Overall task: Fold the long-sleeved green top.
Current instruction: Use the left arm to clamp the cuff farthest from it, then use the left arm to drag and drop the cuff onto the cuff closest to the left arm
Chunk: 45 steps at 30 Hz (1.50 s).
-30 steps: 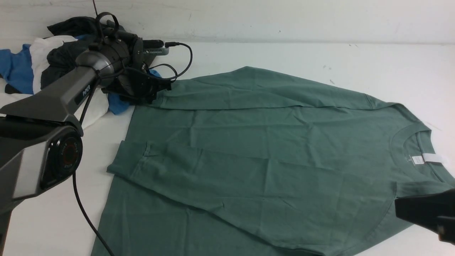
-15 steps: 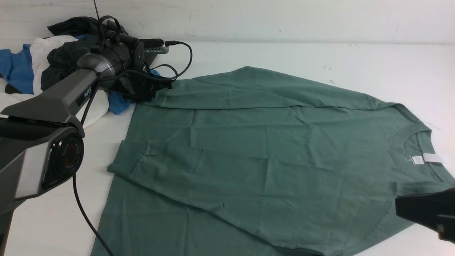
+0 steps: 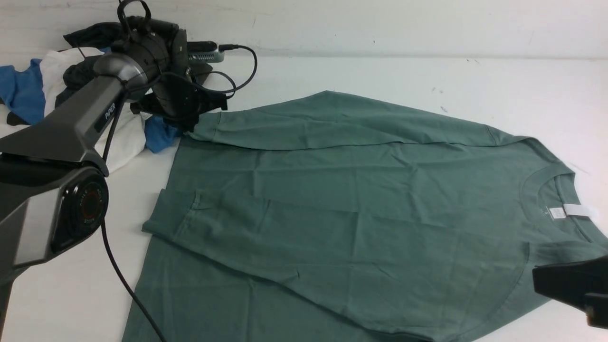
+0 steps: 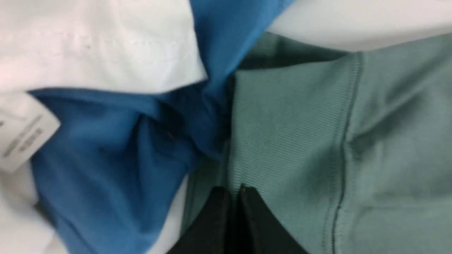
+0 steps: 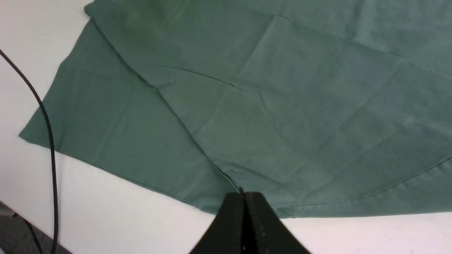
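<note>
While the left jaws pinch shut on the ribbed cuff (image 4: 289,134), the green long-sleeved top (image 3: 351,199) lies flat on the desk (image 3: 427,76) between them and the closed, empty-looking right jaws; one sleeve (image 3: 247,228) lies folded in; body folds remain.

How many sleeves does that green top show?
2. The far sleeve lies along the green top's back edge, cuff pinched by the left gripper; the near sleeve is folded across its body.
</note>
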Motion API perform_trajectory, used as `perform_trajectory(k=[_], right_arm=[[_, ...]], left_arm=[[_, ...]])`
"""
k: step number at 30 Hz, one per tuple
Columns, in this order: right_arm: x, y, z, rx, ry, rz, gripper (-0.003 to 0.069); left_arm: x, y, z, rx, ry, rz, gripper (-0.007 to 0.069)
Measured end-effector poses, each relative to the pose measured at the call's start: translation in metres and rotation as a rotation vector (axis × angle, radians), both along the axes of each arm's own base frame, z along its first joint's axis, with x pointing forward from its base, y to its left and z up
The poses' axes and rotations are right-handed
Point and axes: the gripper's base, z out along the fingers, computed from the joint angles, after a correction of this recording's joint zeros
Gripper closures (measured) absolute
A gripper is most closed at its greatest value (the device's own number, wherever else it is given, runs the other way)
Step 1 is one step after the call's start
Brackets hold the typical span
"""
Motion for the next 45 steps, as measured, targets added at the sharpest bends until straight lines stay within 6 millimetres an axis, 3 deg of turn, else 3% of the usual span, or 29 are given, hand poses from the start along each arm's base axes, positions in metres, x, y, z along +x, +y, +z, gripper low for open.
perform_trajectory(k=[3,14,17,22,23,25,34,39,45], right_arm=[[0.001,0.000,0.000,-0.001,-0.008,-0.007,0.0666],[0.002,-0.001,0.001,0.023,0.001,-0.046,0.0666],[0.003,-0.002,0.001,0.035,0.013,-0.081,0.0666],[0.002,-0.004,-0.002,0.001,0.036,-0.086,0.0666],[0.001,-0.005,-0.003,-0.013,0.045,-0.080,0.0666],[0.001,-0.005,-0.003,-0.018,0.048,-0.079,0.0666],[0.000,-0.005,-0.003,-0.020,0.046,-0.068,0.0666],[-0.002,-0.004,-0.004,-0.019,0.065,-0.052,0.0666],[-0.002,-0.003,-0.005,-0.020,0.073,-0.044,0.0666]], left_arm=[[-0.006,-0.004,0.023,-0.035,0.015,-0.040,0.0619],[-0.017,-0.025,0.059,-0.079,-0.015,-0.157,0.0619],[-0.032,-0.040,0.084,-0.118,-0.031,-0.199,0.0619],[-0.058,-0.043,0.099,-0.111,0.022,-0.213,0.0619],[-0.074,-0.039,0.096,-0.085,0.080,-0.212,0.0619],[-0.087,-0.036,0.097,-0.069,0.107,-0.210,0.0619],[-0.169,-0.017,0.060,-0.021,0.375,-0.188,0.0619],[-0.192,-0.012,0.051,-0.018,0.423,-0.174,0.0619],[-0.203,-0.010,0.036,-0.019,0.475,-0.159,0.0619]])
